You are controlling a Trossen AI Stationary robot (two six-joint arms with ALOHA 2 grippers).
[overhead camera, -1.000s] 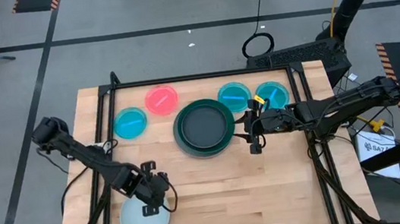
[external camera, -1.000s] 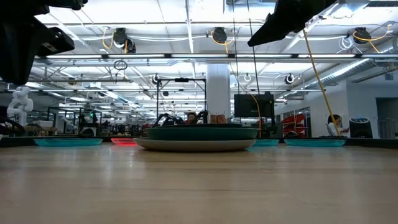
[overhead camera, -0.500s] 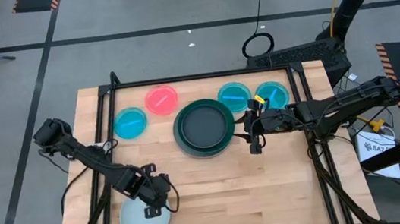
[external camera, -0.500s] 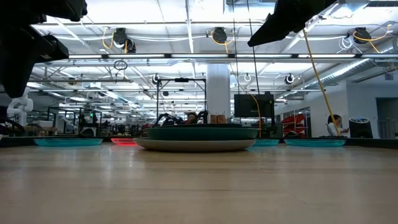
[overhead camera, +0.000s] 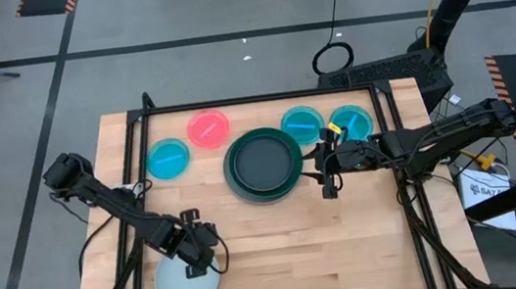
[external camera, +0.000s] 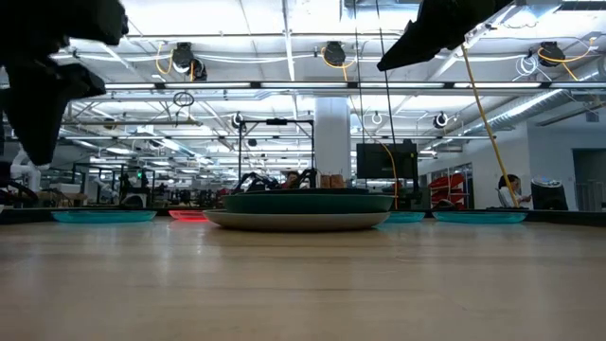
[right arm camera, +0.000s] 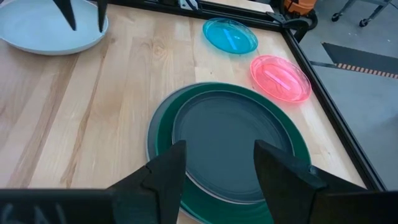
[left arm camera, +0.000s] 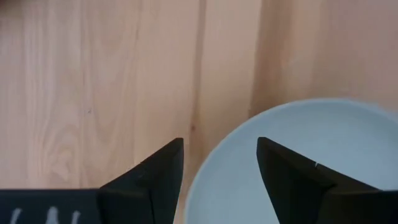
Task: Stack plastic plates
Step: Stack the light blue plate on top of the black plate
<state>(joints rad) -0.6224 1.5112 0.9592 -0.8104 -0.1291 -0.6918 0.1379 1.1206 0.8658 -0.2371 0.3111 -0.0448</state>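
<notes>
At the near left edge of the bench [overhead camera: 349, 242], the pale blue plate [overhead camera: 185, 284] is overhung by the left tool [overhead camera: 205, 260], its fingers apart above the rim. Farther, at centre, a stack topped by the black plate [overhead camera: 262, 160] is faced by the right tool [overhead camera: 325, 175], fingers apart. Along the far edge lie three bright blue plates [overhead camera: 168, 157] and the pink-red plate [overhead camera: 208, 128].

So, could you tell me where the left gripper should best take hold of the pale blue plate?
Probably at the rim. The pale blue plate lies flat near the table's front edge, so only its thin raised lip offers purchase. The left gripper hangs open above its far rim; descend straddling that lip.
</notes>
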